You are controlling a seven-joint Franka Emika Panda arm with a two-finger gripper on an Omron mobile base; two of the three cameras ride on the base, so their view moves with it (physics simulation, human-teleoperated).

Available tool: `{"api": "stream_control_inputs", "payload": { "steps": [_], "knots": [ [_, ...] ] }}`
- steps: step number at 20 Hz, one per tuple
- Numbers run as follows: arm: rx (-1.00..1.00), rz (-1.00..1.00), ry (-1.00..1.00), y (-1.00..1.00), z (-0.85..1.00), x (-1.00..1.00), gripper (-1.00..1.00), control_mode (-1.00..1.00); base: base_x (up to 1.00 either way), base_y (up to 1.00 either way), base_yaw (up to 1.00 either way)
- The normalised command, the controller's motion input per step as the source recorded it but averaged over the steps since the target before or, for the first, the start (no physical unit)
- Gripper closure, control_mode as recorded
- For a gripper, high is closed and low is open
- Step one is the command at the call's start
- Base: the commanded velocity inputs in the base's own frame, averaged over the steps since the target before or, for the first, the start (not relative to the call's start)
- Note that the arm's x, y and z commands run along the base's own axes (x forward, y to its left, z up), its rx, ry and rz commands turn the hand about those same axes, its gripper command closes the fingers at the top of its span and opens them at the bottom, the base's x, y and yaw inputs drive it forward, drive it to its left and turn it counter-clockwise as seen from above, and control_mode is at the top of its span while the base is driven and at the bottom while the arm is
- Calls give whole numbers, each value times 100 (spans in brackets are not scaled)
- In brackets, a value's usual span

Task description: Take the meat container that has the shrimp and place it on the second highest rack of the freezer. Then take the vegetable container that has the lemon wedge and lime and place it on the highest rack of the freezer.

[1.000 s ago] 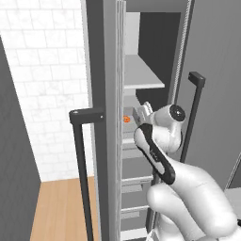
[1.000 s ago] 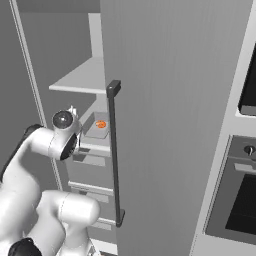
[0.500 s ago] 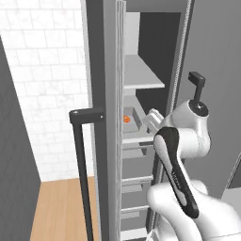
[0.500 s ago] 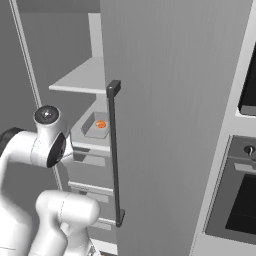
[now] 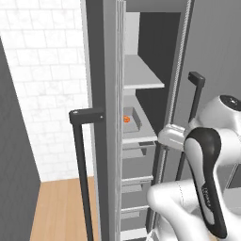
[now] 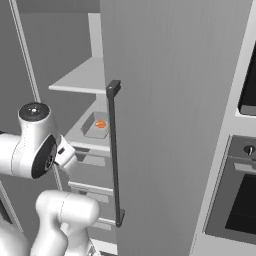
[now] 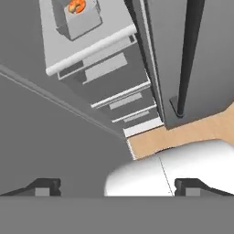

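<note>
One tray is your reference: the meat container [image 7: 78,19] sits on a pale shelf [image 7: 107,39] inside the freezer [image 6: 170,100], with the shrimp [image 7: 76,6] lying in it. Your pincer [image 7: 116,186] stands wide; in the hand view its two dark fingertips [image 7: 43,186] sit far apart near the bottom corners, with nothing between them.

Relative to the pincer, the meat container is well ahead and apart from it, toward the upper left of the hand view, no contact. Between the pincer and that shelf you see the stacked grey drawers [image 7: 112,77], running down toward a strip of wooden floor [image 7: 192,132]. Off to the pincer's right side in that view hangs the closed door [image 7: 210,59] with its long dark bar handle [image 7: 187,55].

From the left base view, the container [image 5: 132,118] rests on the second shelf from the top, the shrimp [image 5: 126,119] showing as an orange spot near its middle; another shelf [image 5: 143,77] lies above it. The arm's wrist [image 5: 172,137] sits just outside the cabinet front, a little below the tray's shelf.

From the right base view, the tray [image 6: 96,125] and shrimp [image 6: 100,124] appear beyond the door handle [image 6: 115,155], with the arm's wrist [image 6: 65,152] below and to the left of them. A black oven [image 6: 240,195] stands at the far right.
</note>
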Motion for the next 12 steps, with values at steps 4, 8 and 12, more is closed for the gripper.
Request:
{"api": "stream_control_inputs", "payload": {
  "steps": [4, 8, 12],
  "knots": [
    [-41, 46, -4, -20, 51, -100, -100, -100, 0, 0, 0],
    [-13, 18, -13, -42, 18, -48, -100, -100, 0, 0, 0],
    [3, 0, 0, -5, 0, -9, -100, -100, 0, 0, 0]
  ]
}}
